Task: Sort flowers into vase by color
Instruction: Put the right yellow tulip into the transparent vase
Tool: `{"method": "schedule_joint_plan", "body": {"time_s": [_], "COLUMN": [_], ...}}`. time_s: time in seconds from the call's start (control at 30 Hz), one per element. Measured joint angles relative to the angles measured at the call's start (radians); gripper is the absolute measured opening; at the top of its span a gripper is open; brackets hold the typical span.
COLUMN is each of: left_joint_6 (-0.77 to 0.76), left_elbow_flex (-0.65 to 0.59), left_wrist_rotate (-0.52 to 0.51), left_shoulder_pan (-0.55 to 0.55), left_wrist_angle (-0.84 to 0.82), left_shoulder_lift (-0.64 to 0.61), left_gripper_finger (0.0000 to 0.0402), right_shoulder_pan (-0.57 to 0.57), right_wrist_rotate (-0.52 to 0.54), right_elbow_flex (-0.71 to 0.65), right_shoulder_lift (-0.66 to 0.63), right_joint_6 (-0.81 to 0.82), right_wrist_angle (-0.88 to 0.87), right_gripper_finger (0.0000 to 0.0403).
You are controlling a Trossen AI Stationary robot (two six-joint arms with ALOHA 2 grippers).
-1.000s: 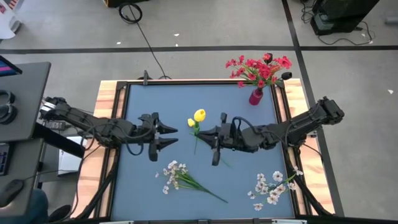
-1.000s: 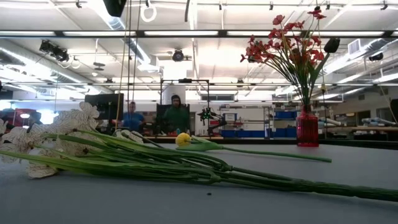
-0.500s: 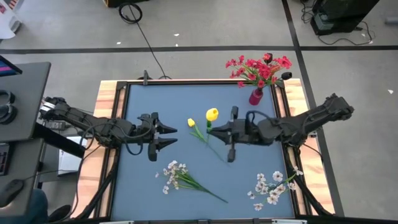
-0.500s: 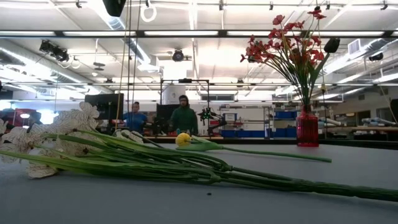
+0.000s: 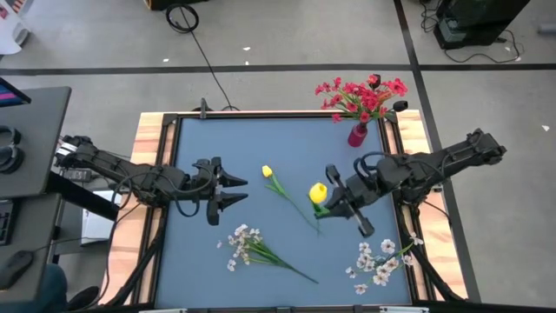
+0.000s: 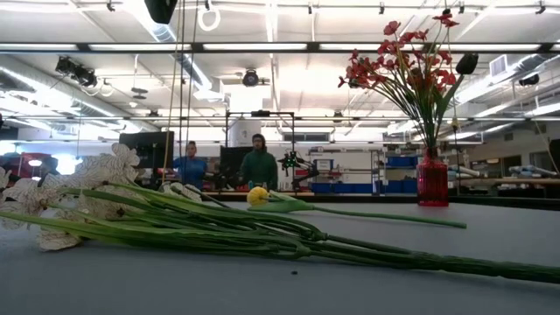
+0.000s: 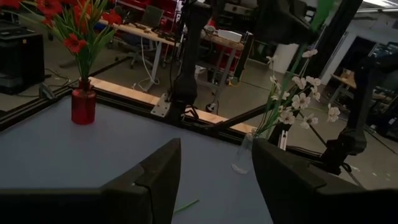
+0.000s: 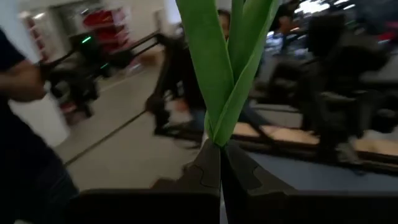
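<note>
My right gripper (image 5: 324, 209) is shut on a yellow tulip (image 5: 318, 192) above the table's right half; its green leaves (image 8: 224, 68) rise from the fingers in the right wrist view. A second yellow tulip (image 5: 268, 172) lies on its side on the blue table top. A spray of white flowers (image 5: 248, 243) lies near the front edge. More white flowers (image 5: 379, 259) stand in a clear vase (image 7: 243, 155) at the front right. Red flowers (image 5: 363, 96) stand in a red vase (image 5: 357, 136) at the far right. My left gripper (image 5: 245, 191) waits open over the left half. My right gripper pinches the tulip's green stem and leaf bases (image 8: 219, 138) between its two shut fingers. The fingers reach in level, across the stem. The tulip is lifted clear of the table, its blossom above the fingers; the stem hangs down below the fingers.
A wooden frame (image 5: 148, 156) borders the blue table top. The lying tulip's stem (image 5: 300, 209) runs close under my right gripper. Beyond the table, people stand in the room (image 6: 254, 162). Bare table top lies at the far middle (image 5: 261, 139).
My right gripper has carried the yellow tulip up off the table and toward the table's right and near edges, swinging round as it went. The second tulip has stayed lying on the table.
</note>
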Motion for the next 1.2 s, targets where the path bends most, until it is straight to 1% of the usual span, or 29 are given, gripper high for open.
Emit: {"method": "schedule_joint_plan", "body": {"time_s": [0.2,0.33,0.4,0.47,0.57,0.63,0.7,0.9,1.03,1.2], "left_joint_6": [0.0,0.0,0.0,0.0,0.0,0.0,0.0,0.0,0.0,0.0], "left_elbow_flex": [0.0,0.0,0.0,0.0,0.0,0.0,0.0,0.0,0.0,0.0], "left_wrist_rotate": [0.0,0.0,0.0,0.0,0.0,0.0,0.0,0.0,0.0,0.0], "left_shoulder_pan": [0.0,0.0,0.0,0.0,0.0,0.0,0.0,0.0,0.0,0.0], "left_wrist_angle": [-0.001,-0.001,-0.001,-0.001,-0.001,-0.001,-0.001,-0.002,-0.002,-0.002], "left_shoulder_lift": [0.0,0.0,0.0,0.0,0.0,0.0,0.0,0.0,0.0,0.0], "left_gripper_finger": [0.0203,0.0203,0.0203,0.0203,0.0203,0.0203,0.0203,0.0203,0.0203,0.0203], "right_shoulder_pan": [0.001,0.028,0.041,0.048,0.061,0.081,0.097,0.116,0.108,0.096], "right_wrist_rotate": [-0.152,-0.227,-0.247,-0.288,-0.387,-0.414,-0.417,-0.447,-0.491,-0.549], "right_elbow_flex": [0.0,0.0,-0.014,-0.064,-0.169,-0.238,-0.282,-0.323,-0.322,-0.322], "right_shoulder_lift": [-0.054,-0.111,-0.145,-0.18,-0.22,-0.244,-0.268,-0.316,-0.352,-0.374], "right_joint_6": [-0.112,-0.18,-0.219,-0.213,-0.113,-0.063,-0.045,-0.033,-0.065,-0.062], "right_wrist_angle": [-0.129,-0.282,-0.321,-0.289,-0.127,-0.033,0.007,-0.055,-0.09,-0.138], "right_gripper_finger": [0.0004,0.0002,0.0001,0.0001,0.0,0.0,0.0,0.0,0.0,0.0]}}
